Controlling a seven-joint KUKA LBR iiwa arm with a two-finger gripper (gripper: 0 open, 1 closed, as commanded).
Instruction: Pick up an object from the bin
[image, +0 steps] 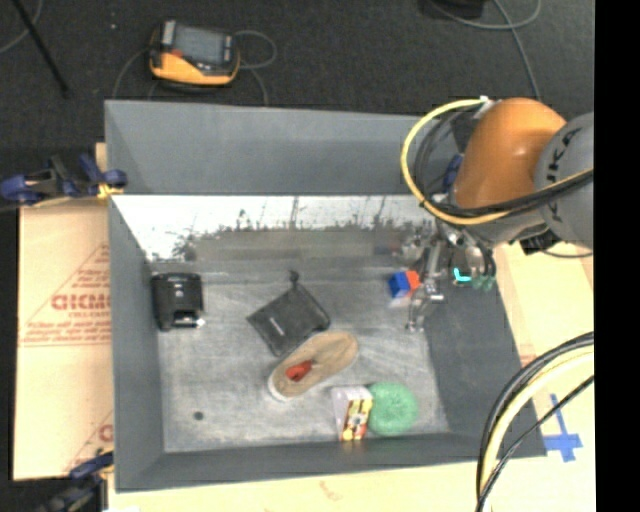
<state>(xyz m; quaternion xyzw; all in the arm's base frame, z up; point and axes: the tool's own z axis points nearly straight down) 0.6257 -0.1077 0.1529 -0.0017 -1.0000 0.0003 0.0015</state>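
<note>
My gripper hangs over the right part of the bin, its fingers pointing down towards the floor, with nothing between them. A small blue and red thing lies just left of the fingers, close to the back wall. A tan oval pad with a red spot lies lower left of the gripper, near the middle of the bin. A dark grey flat square thing lies tilted just above that pad.
A green fuzzy ball and a small yellow and red packet sit at the front right. A black boxy thing stands by the left wall. The arm's orange cover and cables hang over the right rim.
</note>
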